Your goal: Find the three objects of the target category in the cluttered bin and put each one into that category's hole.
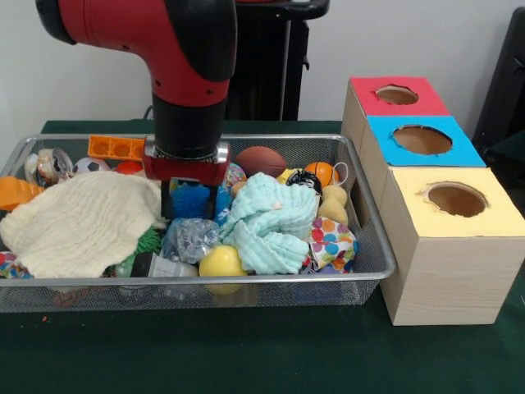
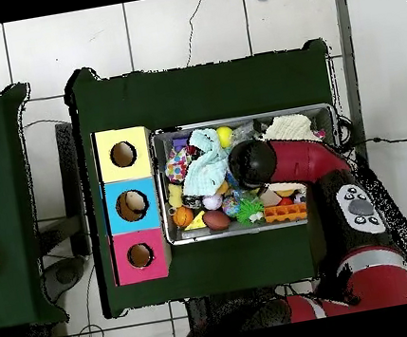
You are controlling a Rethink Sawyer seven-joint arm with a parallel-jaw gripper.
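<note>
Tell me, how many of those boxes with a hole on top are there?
3, in a row beside the wire basket: the red-topped box nearest the robot, the blue-topped box in the middle, the yellow-topped box nearest the front camera.

My fingers (image 1: 177, 199) sit hemmed in: cream cloth (image 1: 82, 222) on one side, mint cloth (image 1: 271, 226) on the other, blue spiky ball (image 1: 194, 200) touching between. I see open room only above the cluttered bin (image 1: 361, 213).

arm (image 1: 176, 49): red shell w/ black joints | wrist collar red | grey button pad
</note>
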